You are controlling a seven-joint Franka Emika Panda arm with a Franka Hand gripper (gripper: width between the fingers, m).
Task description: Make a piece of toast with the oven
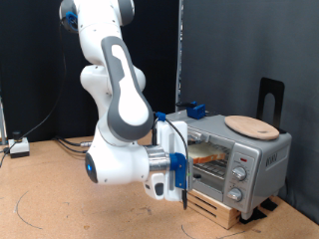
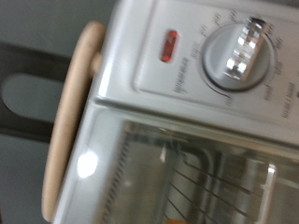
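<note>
The silver-grey toaster oven (image 1: 239, 159) stands on a wooden pallet at the exterior view's right. Its glass door looks closed. An orange-brown slice of toast (image 1: 207, 157) shows through the glass, lying on the rack. My gripper (image 1: 185, 189) hangs just in front of the door, at the oven's left front corner, fingers pointing sideways. Nothing shows between the fingers. The wrist view is close on the oven (image 2: 177, 93): a silver knob (image 2: 241, 51), a red indicator light (image 2: 169, 45), and the glass door with the wire rack (image 2: 201, 177) behind it. No fingers show in the wrist view.
A round tan wooden plate (image 1: 251, 126) lies on the oven's top; its edge shows in the wrist view (image 2: 70, 121). A small blue-and-black block (image 1: 196, 110) sits behind the oven. A black stand (image 1: 271, 100) rises at the right. Cables and a white box (image 1: 18, 147) lie at the left.
</note>
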